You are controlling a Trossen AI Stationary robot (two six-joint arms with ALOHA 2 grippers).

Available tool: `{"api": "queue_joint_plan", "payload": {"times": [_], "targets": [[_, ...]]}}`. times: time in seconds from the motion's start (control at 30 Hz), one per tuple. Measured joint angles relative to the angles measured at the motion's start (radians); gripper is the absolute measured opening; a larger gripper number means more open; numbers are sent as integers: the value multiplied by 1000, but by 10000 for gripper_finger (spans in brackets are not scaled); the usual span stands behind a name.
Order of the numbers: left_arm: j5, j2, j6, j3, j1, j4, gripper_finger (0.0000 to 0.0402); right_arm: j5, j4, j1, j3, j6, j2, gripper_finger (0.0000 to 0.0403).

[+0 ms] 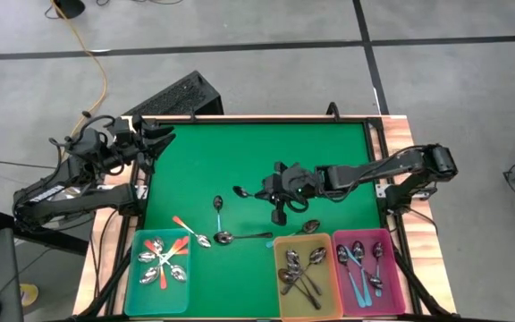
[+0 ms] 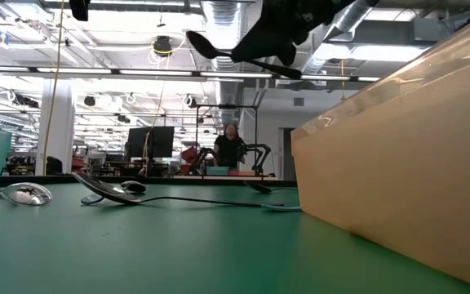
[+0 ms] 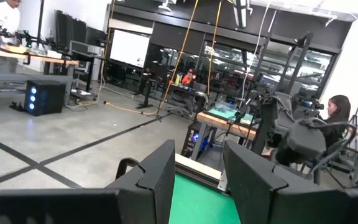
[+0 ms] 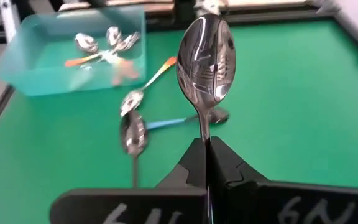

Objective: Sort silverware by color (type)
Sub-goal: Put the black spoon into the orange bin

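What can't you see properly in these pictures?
- High view: the handle of the spoon in the right gripper is covered by the gripper.
- Low view: the yellow bin wall hides its contents; the picture edge cuts it off.
- Left wrist view: the left gripper faces the room, so no spoons show.

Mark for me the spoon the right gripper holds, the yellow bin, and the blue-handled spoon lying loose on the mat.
held spoon [image 4: 205, 59]: right wrist view, on its bowl.
yellow bin [image 1: 276, 268]: high view, on its left wall.
blue-handled spoon [image 1: 218, 215]: high view, on its handle.
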Motion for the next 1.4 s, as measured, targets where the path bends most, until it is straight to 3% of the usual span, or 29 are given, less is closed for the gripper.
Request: {"api": "queue_joint_plan", "payload": {"times": [0.8, 1.1, 1.4], "targets": [[0, 0, -21, 0, 0, 4, 121, 74, -99, 276, 0, 324, -6, 10], [-29, 0, -38, 0, 0, 11, 121, 140, -313, 405, -1, 661, -60, 12], [-29, 0, -53, 0, 0, 11, 121, 305, -506, 615, 0, 1077, -126, 12]]}}
